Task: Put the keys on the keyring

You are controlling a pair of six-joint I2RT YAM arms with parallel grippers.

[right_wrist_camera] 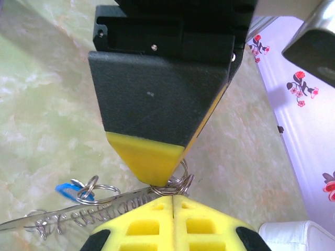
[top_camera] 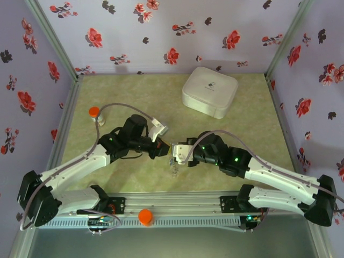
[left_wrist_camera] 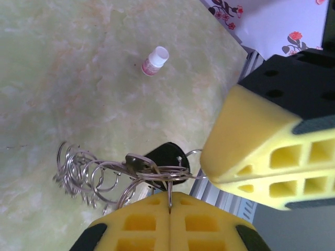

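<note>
We've got both grippers nose to nose here: the left gripper [left_wrist_camera: 170,201] is squeezed tight on a loop of the keyring [left_wrist_camera: 86,175], and the right gripper [right_wrist_camera: 172,203] is clamped closed on the same bunch. The black key [left_wrist_camera: 166,156] sits right at the left fingertips, and the blue key [right_wrist_camera: 68,189] hangs near the right ones.

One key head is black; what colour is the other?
Blue key head; best in the right wrist view.
</note>
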